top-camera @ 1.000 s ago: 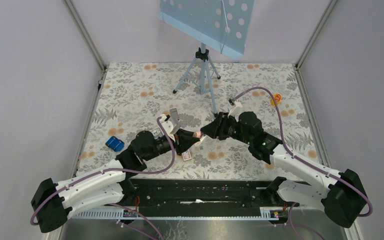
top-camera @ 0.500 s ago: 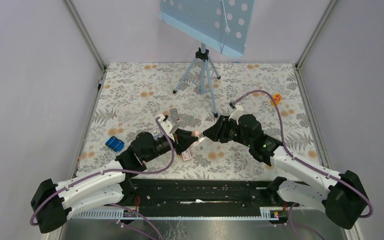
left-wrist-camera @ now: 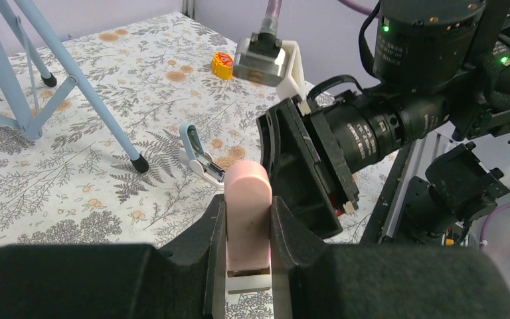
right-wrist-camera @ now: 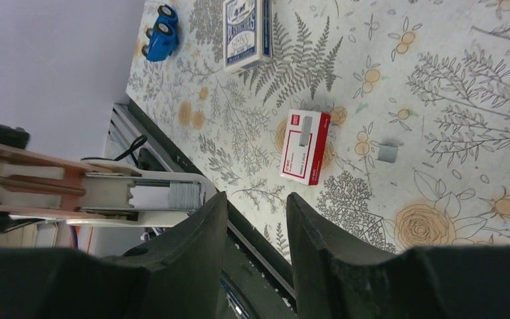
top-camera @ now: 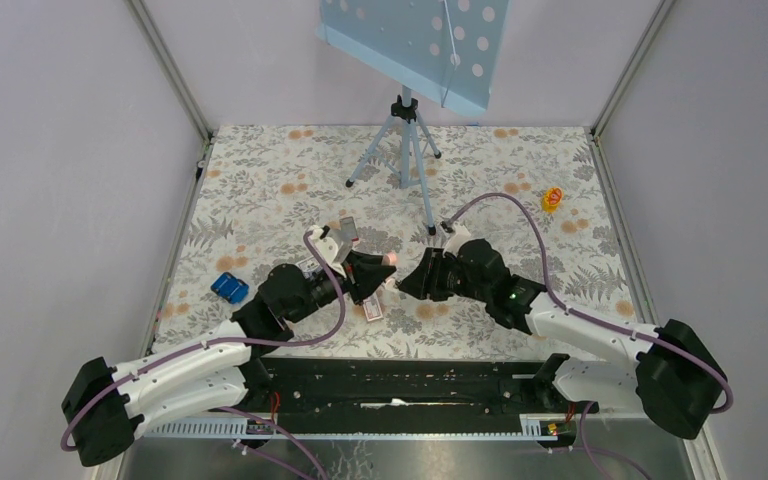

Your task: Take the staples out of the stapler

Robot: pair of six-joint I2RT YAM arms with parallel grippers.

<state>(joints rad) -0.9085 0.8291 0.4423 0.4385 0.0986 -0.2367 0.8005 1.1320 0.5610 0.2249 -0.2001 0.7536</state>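
Observation:
My left gripper [top-camera: 378,272] is shut on the pale-pink stapler [top-camera: 391,260] and holds it above the mat; in the left wrist view the stapler [left-wrist-camera: 246,203] sticks out between the fingers [left-wrist-camera: 214,229]. In the right wrist view the stapler [right-wrist-camera: 53,193] lies open at the left, with a silvery block of staples [right-wrist-camera: 184,195] in its rail. My right gripper [top-camera: 407,283] is open and empty, its tips [right-wrist-camera: 255,207] just right of the staples. A small grey staple strip [right-wrist-camera: 387,151] lies on the mat.
A red-and-white box [right-wrist-camera: 305,146], a blue patterned box [right-wrist-camera: 246,33] and a blue toy car [right-wrist-camera: 161,41] lie on the floral mat. A blue tripod [top-camera: 405,150] stands at the back. A small orange object [top-camera: 552,198] lies far right. A pale clip [left-wrist-camera: 196,149] lies near the stapler.
My right gripper has moved down and slightly nearer, closing in on the stapler's front end. My left gripper has shifted slightly up with the stapler.

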